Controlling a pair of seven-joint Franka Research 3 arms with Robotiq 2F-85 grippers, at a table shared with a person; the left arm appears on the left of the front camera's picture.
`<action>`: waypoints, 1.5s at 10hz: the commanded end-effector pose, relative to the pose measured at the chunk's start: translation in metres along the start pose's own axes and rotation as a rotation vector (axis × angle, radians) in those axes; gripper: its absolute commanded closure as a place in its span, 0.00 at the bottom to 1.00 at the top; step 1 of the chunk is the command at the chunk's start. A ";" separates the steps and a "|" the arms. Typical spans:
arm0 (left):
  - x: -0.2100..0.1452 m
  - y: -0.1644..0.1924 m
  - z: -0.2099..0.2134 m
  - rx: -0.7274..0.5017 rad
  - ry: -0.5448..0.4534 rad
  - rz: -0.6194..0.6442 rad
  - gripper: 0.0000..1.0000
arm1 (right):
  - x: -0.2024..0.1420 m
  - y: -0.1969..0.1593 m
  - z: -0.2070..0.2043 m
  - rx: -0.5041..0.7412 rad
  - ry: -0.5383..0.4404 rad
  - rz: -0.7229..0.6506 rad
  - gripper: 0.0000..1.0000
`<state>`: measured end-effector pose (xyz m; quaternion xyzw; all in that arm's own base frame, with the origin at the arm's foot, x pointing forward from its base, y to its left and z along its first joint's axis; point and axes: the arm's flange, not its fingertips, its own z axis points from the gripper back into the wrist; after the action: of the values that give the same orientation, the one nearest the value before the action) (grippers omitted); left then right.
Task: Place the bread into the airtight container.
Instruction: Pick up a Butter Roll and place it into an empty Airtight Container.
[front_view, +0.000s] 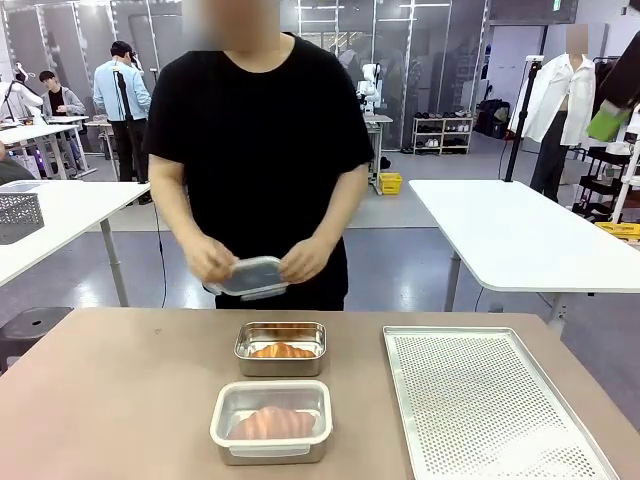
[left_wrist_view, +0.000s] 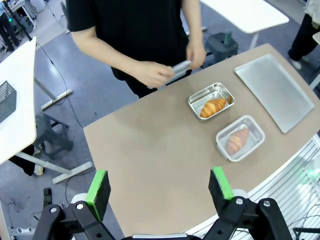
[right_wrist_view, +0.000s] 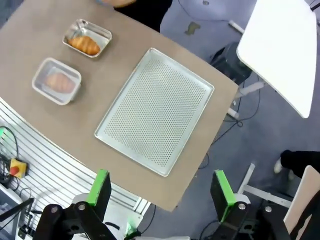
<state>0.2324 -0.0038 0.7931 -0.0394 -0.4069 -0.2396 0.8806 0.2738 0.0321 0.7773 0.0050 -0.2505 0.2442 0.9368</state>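
Both the left pincer (left_wrist_view: 160, 192) and right pincer (right_wrist_view: 162, 195) stand wide, holding nothing. At frame centre, one croissant (front_view: 282, 351) lies in the uncovered steel container (front_view: 281, 347). The person's hands (front_view: 212, 262) grip a clear lid (front_view: 252, 276) above the surface (front_view: 120, 390).

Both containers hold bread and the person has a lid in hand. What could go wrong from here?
1. The open container sits right behind the lidded container, so pressing the held lid on could nudge the nearer one.
2. The bread rises near the rim and could get squashed or keep the lid from sealing.
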 end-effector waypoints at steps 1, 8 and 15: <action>0.001 0.000 0.001 0.003 0.000 -0.002 0.00 | -0.002 0.002 -0.004 0.033 -0.021 -0.051 0.00; 0.001 0.000 0.001 0.003 0.000 -0.002 0.00 | -0.003 0.000 0.005 0.006 -0.013 -0.013 0.00; 0.001 0.000 0.001 0.003 0.000 -0.002 0.00 | -0.003 0.000 0.005 0.006 -0.013 -0.013 0.00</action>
<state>0.2324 -0.0038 0.7931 -0.0394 -0.4070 -0.2395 0.8806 0.2695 0.0324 0.7796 0.0120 -0.2568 0.2399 0.9361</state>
